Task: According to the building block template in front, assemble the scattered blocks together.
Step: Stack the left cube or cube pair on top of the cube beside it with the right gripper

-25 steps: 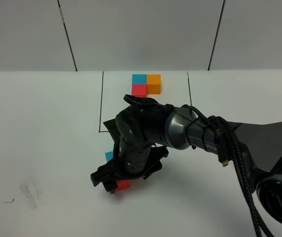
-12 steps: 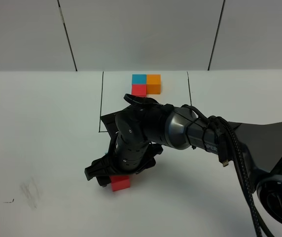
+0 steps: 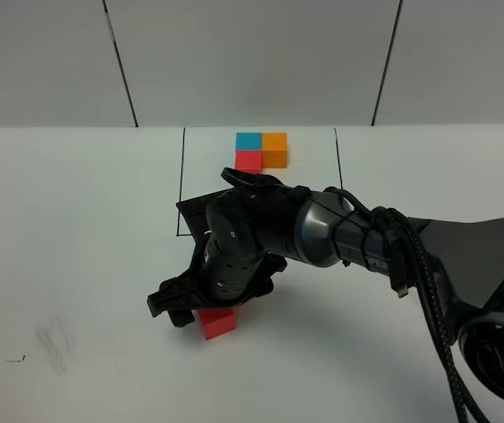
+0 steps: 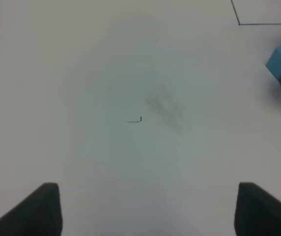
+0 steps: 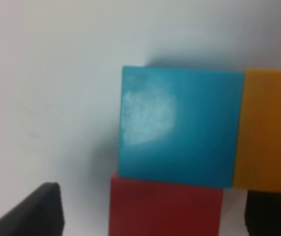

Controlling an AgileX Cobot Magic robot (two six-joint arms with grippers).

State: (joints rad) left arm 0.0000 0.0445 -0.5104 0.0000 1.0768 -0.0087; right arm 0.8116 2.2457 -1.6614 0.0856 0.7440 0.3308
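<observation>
My right end effector (image 5: 150, 211) stands open, holding nothing, over the joined blue cube (image 5: 180, 125), orange cube (image 5: 268, 130) and red cube (image 5: 165, 206). A careless retreat could knock them apart.

Blue cube (image 5: 180, 128): matt, smooth, with a pale scuffed patch on its top face. Red cube (image 5: 165, 206) and orange cube (image 5: 268, 128): matt, plain. Table (image 4: 81, 73): white, matt, faintly smudged grey at the lower left of the head view. Right arm (image 3: 322, 231): glossy dark casing.
</observation>
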